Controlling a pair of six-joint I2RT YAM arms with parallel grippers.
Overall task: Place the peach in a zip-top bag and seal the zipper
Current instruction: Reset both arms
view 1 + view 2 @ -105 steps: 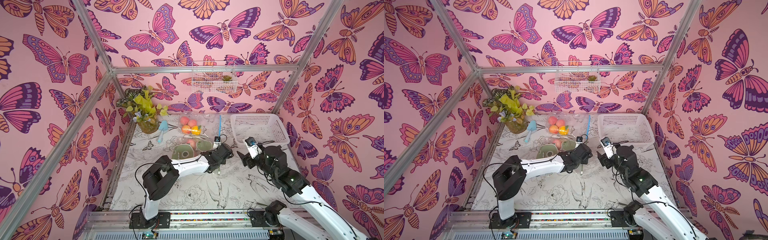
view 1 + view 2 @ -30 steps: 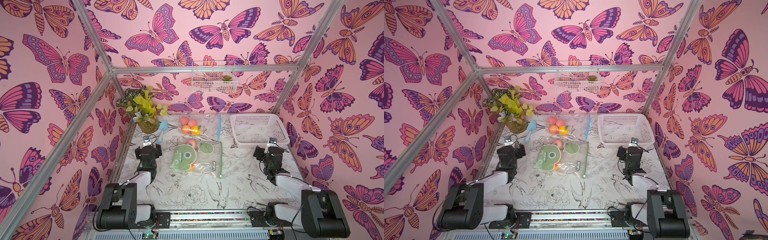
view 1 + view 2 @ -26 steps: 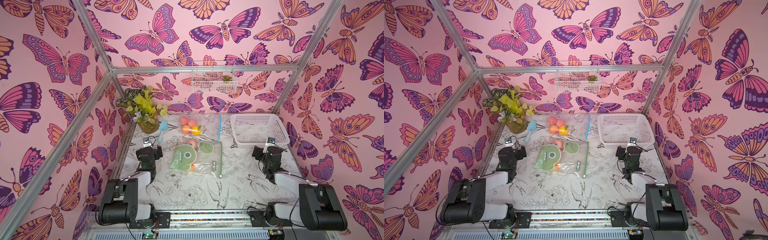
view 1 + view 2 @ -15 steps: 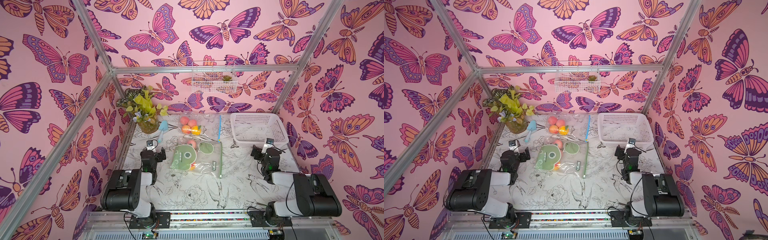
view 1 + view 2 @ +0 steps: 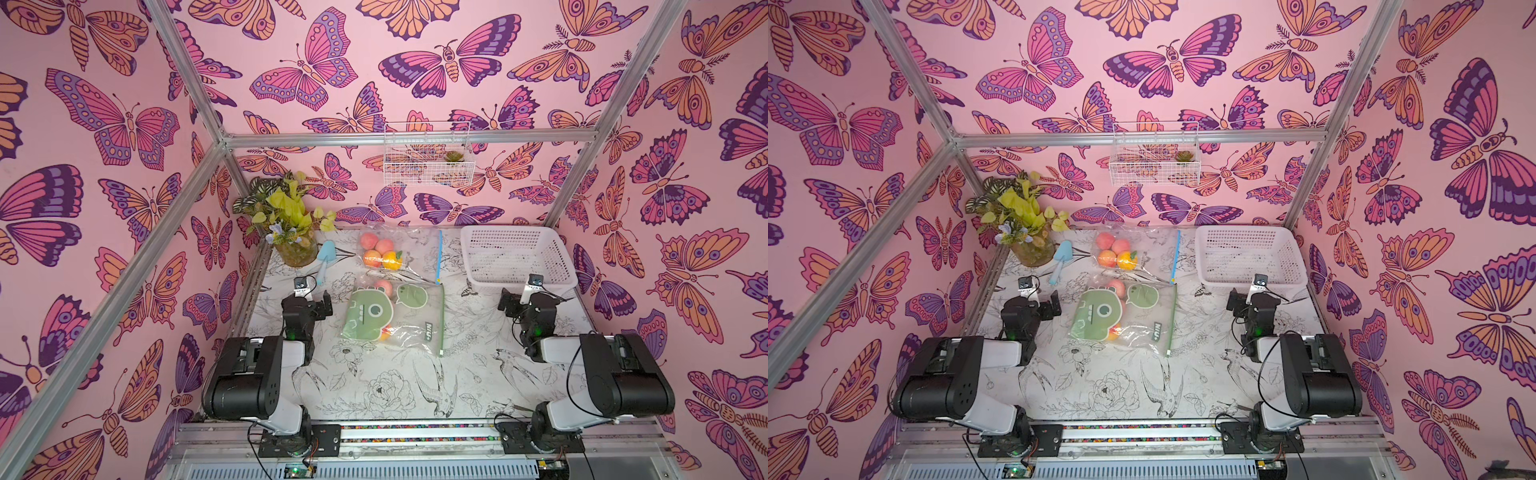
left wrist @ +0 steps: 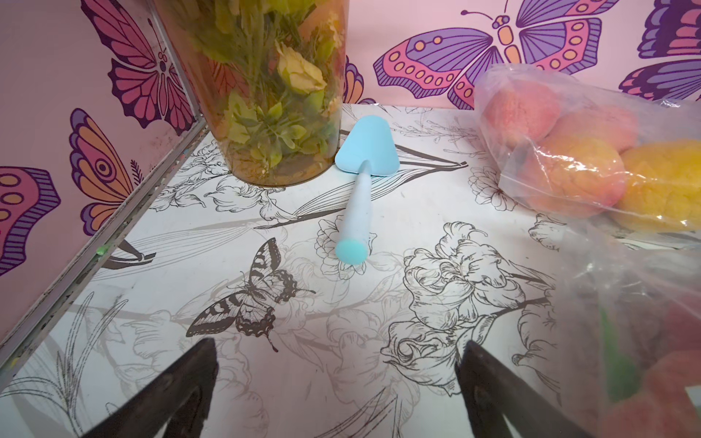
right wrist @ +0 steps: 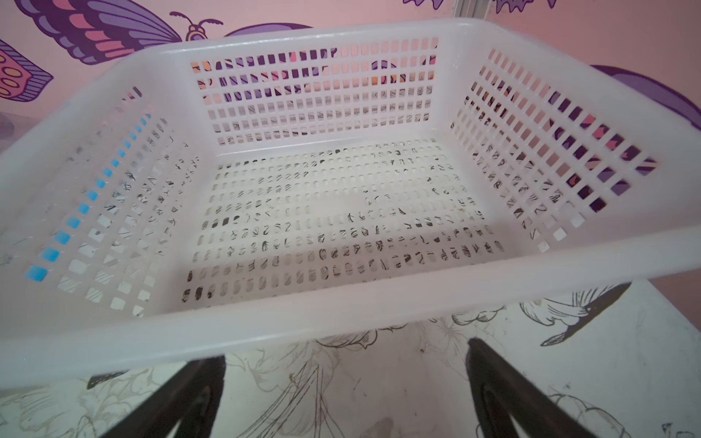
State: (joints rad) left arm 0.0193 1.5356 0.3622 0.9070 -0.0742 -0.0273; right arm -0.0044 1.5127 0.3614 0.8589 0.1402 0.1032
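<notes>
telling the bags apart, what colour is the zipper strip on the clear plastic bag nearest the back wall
Blue zipper strip, clearest in a top view.

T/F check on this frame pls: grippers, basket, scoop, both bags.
1. The left gripper and the right gripper are both open and hold nothing. True.
2. A peach lies in the white basket. False: nothing lies in it.
3. The blue scoop lies beside the vase. True.
4. The left gripper holds the green-printed bag. False: the bag lies on the table between the arms, apart from both grippers.
5. The back bag holds a single fruit. False: it holds several.
</notes>
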